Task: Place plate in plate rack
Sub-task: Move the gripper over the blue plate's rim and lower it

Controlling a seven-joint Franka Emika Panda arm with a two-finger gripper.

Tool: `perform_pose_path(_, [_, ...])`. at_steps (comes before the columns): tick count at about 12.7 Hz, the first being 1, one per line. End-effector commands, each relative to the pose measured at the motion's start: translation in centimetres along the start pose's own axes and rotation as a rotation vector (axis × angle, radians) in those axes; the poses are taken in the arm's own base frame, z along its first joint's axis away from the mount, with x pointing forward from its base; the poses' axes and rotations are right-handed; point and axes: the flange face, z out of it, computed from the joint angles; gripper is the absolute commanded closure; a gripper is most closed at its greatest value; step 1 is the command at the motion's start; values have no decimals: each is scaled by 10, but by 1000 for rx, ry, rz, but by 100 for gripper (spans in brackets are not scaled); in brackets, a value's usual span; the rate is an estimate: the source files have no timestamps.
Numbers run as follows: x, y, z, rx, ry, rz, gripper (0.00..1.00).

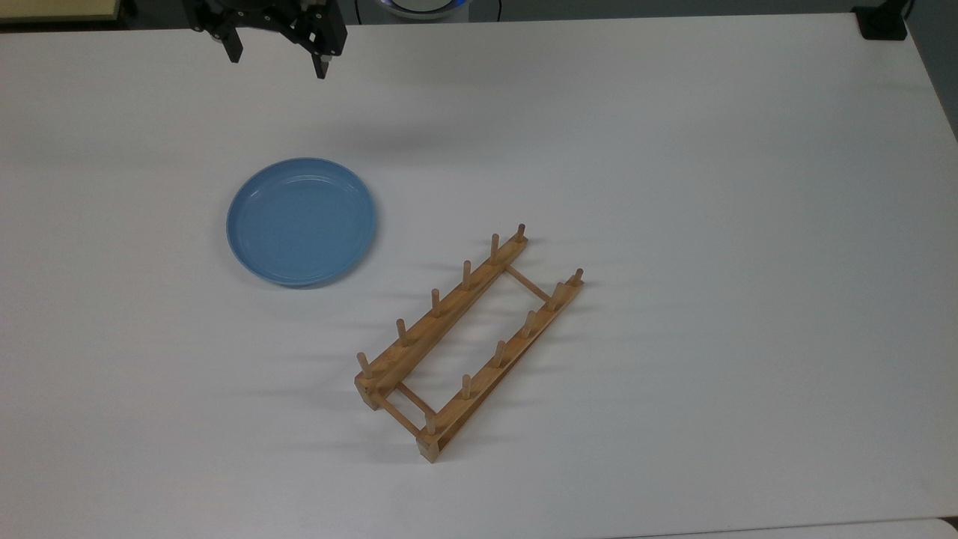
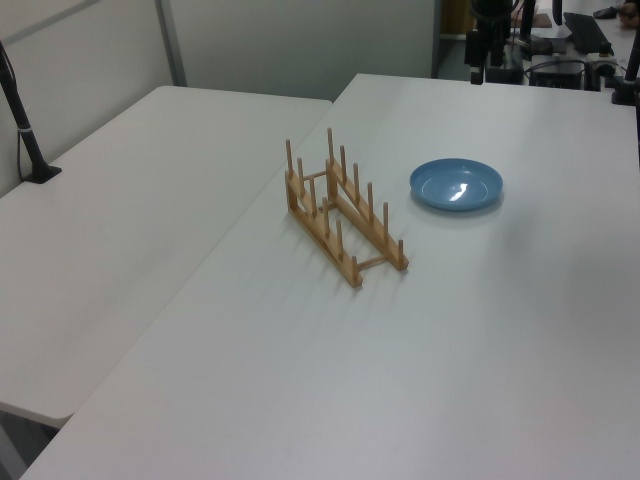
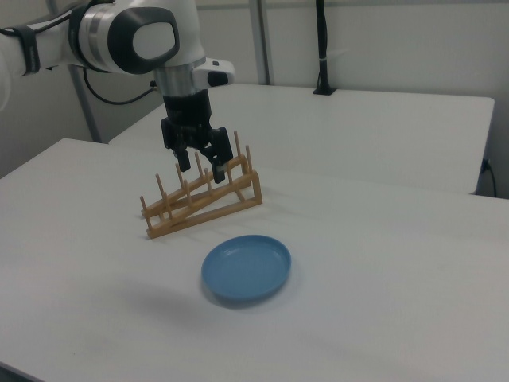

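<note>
One round light-blue plate (image 1: 301, 221) lies flat on the white surface (image 1: 673, 150), bare room all round (one wooden twelve-peg rack (image 1: 468, 340) nearby); black tool (image 1: 278, 66) hovers beyond, fingers apart.

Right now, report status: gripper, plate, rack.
Gripper open, empty, above the table, short of the plate. Plate flat on table, untouched. Plate rack empty, clear of plate. Nothing between them.

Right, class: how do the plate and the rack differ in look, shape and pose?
The plate is round, smooth and light blue; the rack is long, light-brown wood. The plate lies flat and low; the rack's pegs stand upright. The plate is solid; the rack is an open frame. Both rest apart on the white table.
</note>
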Motion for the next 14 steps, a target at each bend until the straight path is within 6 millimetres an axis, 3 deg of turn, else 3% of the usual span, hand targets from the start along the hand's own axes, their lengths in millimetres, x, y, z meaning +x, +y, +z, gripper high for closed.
perform_pose_path(1, [-1, 5, 2, -17, -11, -11, 0])
perform_pose_path(12, [17, 1, 11, -20, 61, -49, 0])
perform_pose_path(14, [22, 17, 33, -15, 20, -43, 0])
